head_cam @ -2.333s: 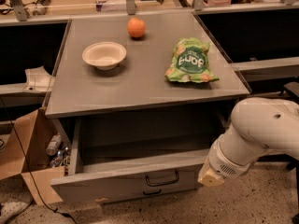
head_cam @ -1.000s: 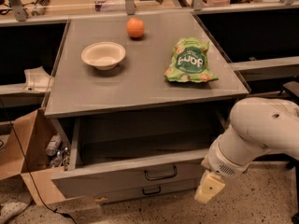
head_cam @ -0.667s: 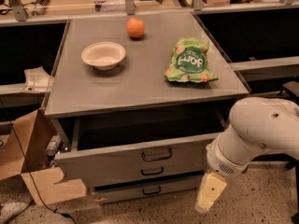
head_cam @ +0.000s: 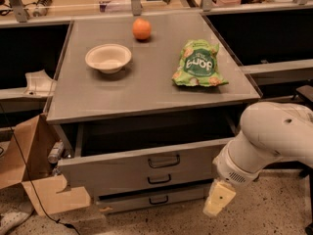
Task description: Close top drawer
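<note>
The top drawer (head_cam: 122, 166) is a wide grey wood-grain drawer under the tabletop. It stands partly open, with a dark gap behind its front. Its dark loop handle (head_cam: 164, 161) sits at the centre of the front. My gripper (head_cam: 219, 199) hangs cream-coloured at the end of the white arm (head_cam: 266, 141). It is below and just right of the drawer front's right end, apart from it and holding nothing.
Two shallower drawer fronts (head_cam: 160, 179) sit below the top drawer. On the grey tabletop (head_cam: 146, 89) are a white bowl (head_cam: 108, 58), an orange (head_cam: 142, 29) and a green snack bag (head_cam: 198, 64). A cardboard box (head_cam: 29, 170) stands on the floor at the left.
The top drawer has slid inward from wide open to partly open. My gripper has stayed at about the same height while the drawer front slid away from it.
</note>
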Tool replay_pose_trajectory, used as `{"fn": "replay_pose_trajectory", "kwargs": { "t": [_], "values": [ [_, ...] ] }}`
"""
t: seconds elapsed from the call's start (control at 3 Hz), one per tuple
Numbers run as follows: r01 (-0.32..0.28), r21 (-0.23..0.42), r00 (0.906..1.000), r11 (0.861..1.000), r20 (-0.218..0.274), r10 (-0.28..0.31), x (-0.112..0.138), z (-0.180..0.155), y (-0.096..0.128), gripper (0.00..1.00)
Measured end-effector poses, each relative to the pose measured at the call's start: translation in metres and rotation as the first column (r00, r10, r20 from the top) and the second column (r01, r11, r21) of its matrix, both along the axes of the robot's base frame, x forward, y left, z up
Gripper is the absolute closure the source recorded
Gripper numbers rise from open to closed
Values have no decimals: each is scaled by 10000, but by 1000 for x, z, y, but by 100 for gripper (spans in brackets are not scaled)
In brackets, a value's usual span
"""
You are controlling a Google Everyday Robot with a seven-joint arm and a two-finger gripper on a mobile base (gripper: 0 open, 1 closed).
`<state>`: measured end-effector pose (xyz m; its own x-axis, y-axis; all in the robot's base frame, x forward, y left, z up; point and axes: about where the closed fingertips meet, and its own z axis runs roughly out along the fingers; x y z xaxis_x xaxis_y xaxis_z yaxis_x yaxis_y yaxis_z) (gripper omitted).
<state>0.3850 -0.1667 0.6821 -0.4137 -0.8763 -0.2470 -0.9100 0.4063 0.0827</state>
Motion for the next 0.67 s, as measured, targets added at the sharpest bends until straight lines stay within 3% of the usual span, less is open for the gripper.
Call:
{"fn": "replay_pose_trajectory", "kwargs": {
  "t": [0.67],
  "values": [
    [0,0,10000,10000,0,0,0,0,0,66]
  ]
}}
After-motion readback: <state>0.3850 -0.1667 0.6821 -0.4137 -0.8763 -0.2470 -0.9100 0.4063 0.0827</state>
